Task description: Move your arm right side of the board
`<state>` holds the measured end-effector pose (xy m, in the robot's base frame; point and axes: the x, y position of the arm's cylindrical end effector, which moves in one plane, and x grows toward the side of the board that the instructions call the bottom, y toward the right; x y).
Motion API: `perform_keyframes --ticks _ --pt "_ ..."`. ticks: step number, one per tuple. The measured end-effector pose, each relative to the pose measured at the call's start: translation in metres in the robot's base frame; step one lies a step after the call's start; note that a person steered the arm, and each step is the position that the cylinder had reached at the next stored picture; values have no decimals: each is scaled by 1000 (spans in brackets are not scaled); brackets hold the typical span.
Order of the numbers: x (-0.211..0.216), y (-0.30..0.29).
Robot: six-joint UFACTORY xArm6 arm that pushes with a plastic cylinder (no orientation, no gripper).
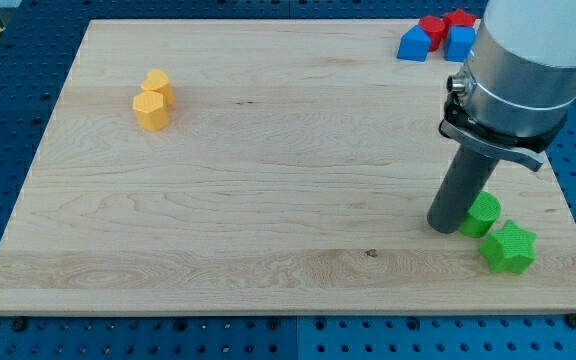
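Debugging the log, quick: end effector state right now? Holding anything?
No gripper, only a rod.
My tip: holding nothing, on the board at the view's right, beside the green cylinder, contact cannot be told.

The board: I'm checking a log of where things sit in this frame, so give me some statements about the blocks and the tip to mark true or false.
1. My tip is on the view's right part of the board. True.
2. My tip is right beside the green cylinder block. True; whether they touch cannot be told.
3. The two yellow blocks lie at the view's bottom right. False: they sit close together at the view's upper left.
4. The green star block lies at the view's top edge. False: it is near the view's bottom right, just below the green cylinder block.
5. The red blocks and blue blocks cluster at the view's top right. True.
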<state>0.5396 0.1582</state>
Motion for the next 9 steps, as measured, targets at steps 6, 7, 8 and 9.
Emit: perform_keyframes --ticks 6,7,8,9 --pt "-109 7" --pt "-109 21" --pt "-109 22" --pt "-121 59"
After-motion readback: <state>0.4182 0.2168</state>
